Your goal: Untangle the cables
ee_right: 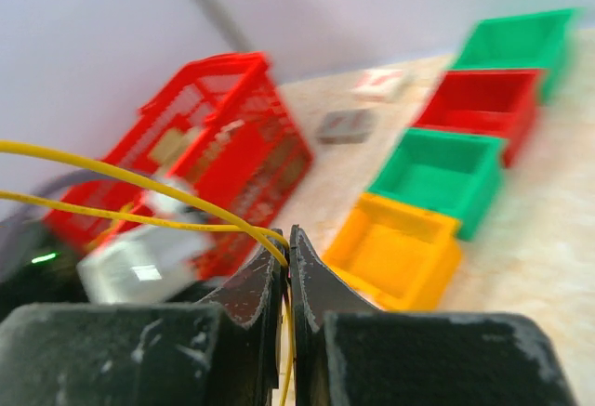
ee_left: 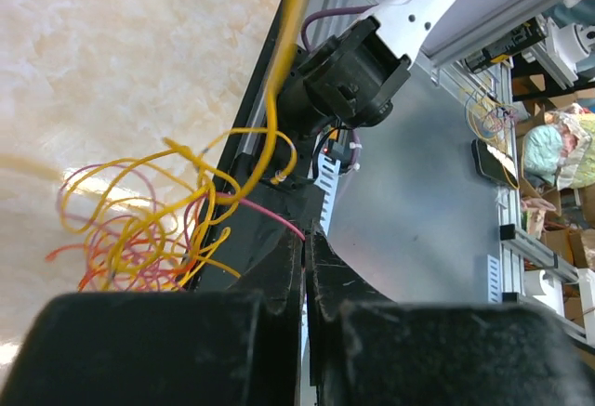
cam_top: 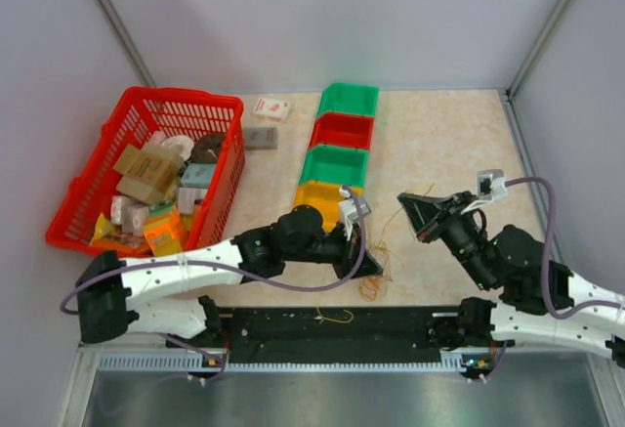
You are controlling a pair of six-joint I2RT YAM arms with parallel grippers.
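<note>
1. Your left gripper [ee_left: 304,239] is sitting with its fingers [ee_left: 279,271] pressed tight together. A thin pink strand [ee_left: 274,220] is running straight into the seam at their tips, so it is looking pinched there
2. The rest of the cables [ee_left: 130,229] are hanging just beside those fingertips, to their left in the left wrist view. They are hanging in the air above the pale table [ee_left: 112,53], right by the edge of the black rail [cam_top: 293,329]
3. Your right gripper [ee_right: 287,243] is clenching a yellow strand [ee_right: 139,178]. Two runs of it are leaving the fingertips toward the left, and a short piece is dropping down between the fingers [ee_right: 251,290]
4. From above, the tangle is hanging in the air between your two grippers, close against the left one and well apart from the right one. A fine yellow line is slanting from the right fingertips down to the heap, to the right of the yellow bin [cam_top: 311,192]
5. The tangle is showing as a loose heap of thin wiry loops. Most are yellow, with orange, red and pink threading through them, and they are crossing over one another in open curls rather than a tight knot
6. One blurred yellow length is rising from the heap past the left wrist camera. A yellow loop [cam_top: 337,318] is showing over the black rail, joined to the heap
</note>
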